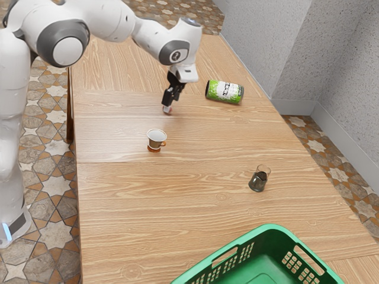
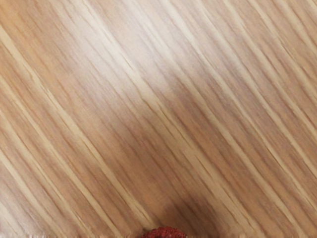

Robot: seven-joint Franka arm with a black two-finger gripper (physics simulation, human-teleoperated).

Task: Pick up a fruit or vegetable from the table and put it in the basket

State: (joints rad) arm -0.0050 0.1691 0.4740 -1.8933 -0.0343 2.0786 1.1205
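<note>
My gripper (image 1: 167,107) is low over the far part of the table (image 1: 118,195), pointing down. A small reddish piece (image 1: 169,110) is right at its tip, mostly covered by it. In the wrist view the rounded top of a dark red, rough-skinned thing (image 2: 166,233) pokes in at the lower edge, against the wood grain of the table (image 2: 99,124). What kind of fruit or vegetable it is, I cannot tell. The green basket (image 1: 201,268) is at the exterior view's bottom right, well away from my hand.
A green and white can (image 1: 225,92) lies on its side to the exterior view's right of my gripper. A white and brown cup (image 1: 156,139) stands close by, nearer the camera. Between my hand and the basket, toward the exterior view's right, is a small glass (image 1: 259,179) with dark contents.
</note>
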